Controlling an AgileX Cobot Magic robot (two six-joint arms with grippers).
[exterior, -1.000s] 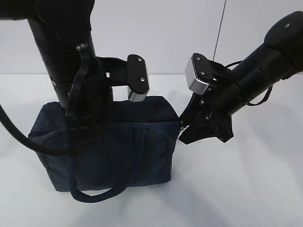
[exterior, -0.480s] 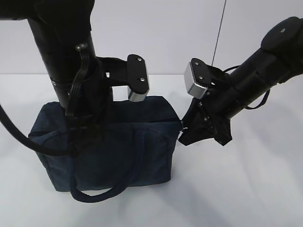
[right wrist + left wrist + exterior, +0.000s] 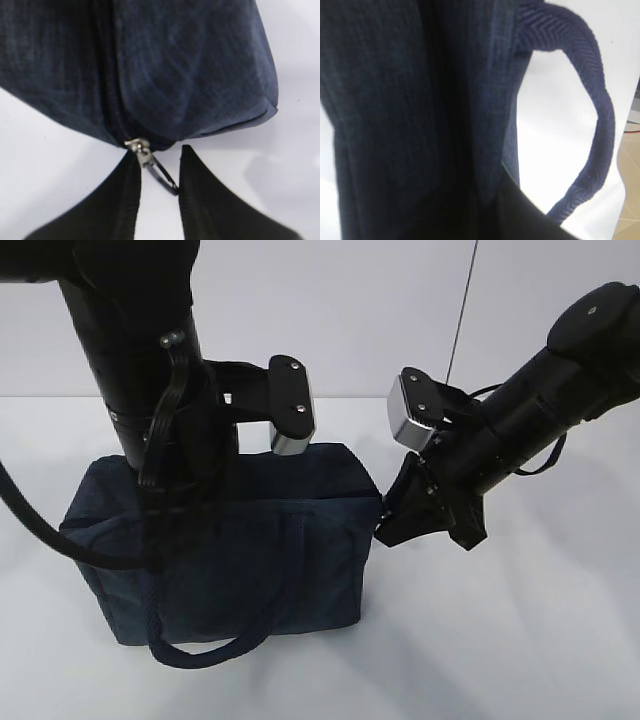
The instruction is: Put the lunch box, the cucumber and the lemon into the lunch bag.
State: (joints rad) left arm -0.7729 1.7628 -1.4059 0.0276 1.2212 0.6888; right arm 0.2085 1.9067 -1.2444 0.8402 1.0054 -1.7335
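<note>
The navy lunch bag [image 3: 260,550] stands on the white table with its zipper shut. My right gripper [image 3: 385,527] is at the bag's right end. In the right wrist view the bag [image 3: 190,65] fills the top, and the gripper [image 3: 159,160] is open, with the metal zipper pull [image 3: 152,165] lying between its two black fingers and touching the left one. My left arm [image 3: 150,370] reaches down onto the bag's top; its gripper is hidden there. The left wrist view shows only bag fabric [image 3: 395,125] and a loop handle [image 3: 600,125]. The lunch box, cucumber and lemon are out of view.
The white table [image 3: 520,640] runs to the right and in front of the bag. One loop handle [image 3: 200,655] hangs down the bag's front onto the table. A thin cable [image 3: 462,300] hangs in front of the white wall behind.
My right gripper has moved slightly down, still at the bag's right end. The left arm and the bag have not moved.
</note>
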